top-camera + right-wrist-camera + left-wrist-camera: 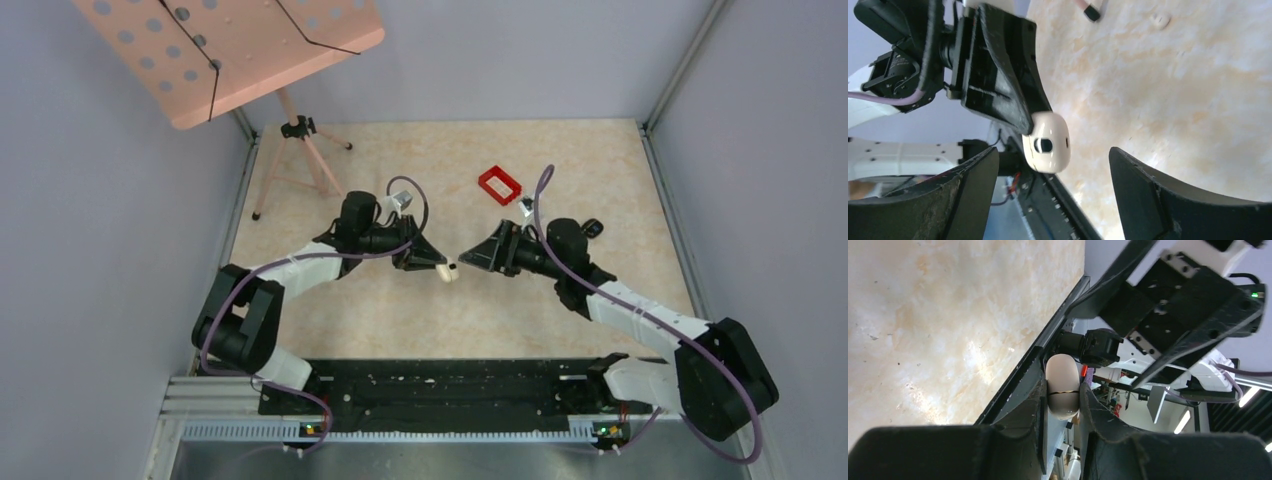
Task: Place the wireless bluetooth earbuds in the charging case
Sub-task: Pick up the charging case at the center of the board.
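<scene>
My left gripper (437, 263) is shut on a small cream pebble-shaped charging case (450, 271), held above the middle of the table. In the left wrist view the case (1063, 385) sits pinched between my fingertips, its lid seam closed. My right gripper (466, 258) is open and faces the left one tip to tip. In the right wrist view the case (1046, 142) shows a dark oval port and hangs just ahead of the open jaws, touching neither finger. The left gripper (998, 75) reaches in from the upper left. No earbuds are in view, and a small black case-like object lies beside the right arm.
A red rectangular tray (499, 184) lies on the table behind the right gripper. A pink music stand (230, 50) on a tripod (300, 165) stands at the back left. Grey walls close in both sides.
</scene>
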Tool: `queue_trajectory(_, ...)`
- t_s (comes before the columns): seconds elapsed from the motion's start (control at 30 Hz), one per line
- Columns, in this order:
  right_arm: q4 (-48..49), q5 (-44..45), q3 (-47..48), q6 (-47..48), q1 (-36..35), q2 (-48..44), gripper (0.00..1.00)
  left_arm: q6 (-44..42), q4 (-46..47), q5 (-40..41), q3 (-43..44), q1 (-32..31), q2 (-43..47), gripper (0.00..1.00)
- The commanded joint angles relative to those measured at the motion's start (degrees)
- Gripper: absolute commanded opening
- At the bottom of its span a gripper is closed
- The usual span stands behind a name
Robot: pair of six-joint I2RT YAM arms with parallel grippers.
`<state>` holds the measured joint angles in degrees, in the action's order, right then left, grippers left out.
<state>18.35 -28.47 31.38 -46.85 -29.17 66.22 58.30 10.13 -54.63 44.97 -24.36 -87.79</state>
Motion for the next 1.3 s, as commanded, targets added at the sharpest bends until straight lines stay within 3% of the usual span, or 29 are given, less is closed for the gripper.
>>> queue_trajectory(0.0, 17.95, -6.8, -4.42, -11.74, 0.23, -0.98, 0.7, -0.57, 5.06, -0.92, 1.79, -0.16, 4.78, 0.0)
queue_trajectory(0.07, 20.86, -7.84, -5.51, -13.44, 0.25, -1.03, 0.6, 0.99, 8.25, -0.75, 0.96, -0.14, 5.96, 0.0)
queue_trajectory(0.23, 27.19, -10.89, -7.1, -15.97, 0.21, 0.5, 0.66, 7.61, 18.44, -2.32, -1.42, -0.16, 7.51, 0.0)
queue_trajectory(0.3, 33.09, -12.56, -7.75, -18.22, 0.2, 2.15, 0.67, 8.09, 18.78, -2.49, -1.71, -0.16, 7.98, 0.0)
queue_trajectory(0.57, 41.18, -13.39, -8.05, -21.02, 0.25, 7.08, 0.66, 8.31, 18.79, -2.74, -1.72, -0.24, 9.47, 0.0)
queue_trajectory(0.93, 60.37, -14.56, -7.38, -30.49, 0.47, 16.69, 0.47, 8.49, 18.37, -3.0, -1.7, -0.36, 9.83, 0.0)
queue_trajectory(1.17, 63.02, -14.7, -7.78, -32.03, 0.49, 18.42, 0.41, 8.4, 18.31, -3.02, -1.55, -0.6, 9.53, 0.0)
queue_trajectory(1.2, 62.96, -14.76, -7.7, -32.07, 0.44, 18.5, 0.39, 8.41, 18.41, -3.02, -1.55, -0.62, 9.46, 0.0)
queue_trajectory(1.27, 62.86, -14.77, -7.63, -31.99, 0.5, 18.5, 0.24, 8.41, 18.4, -2.98, -1.4, -0.74, 9.41, 0.0)
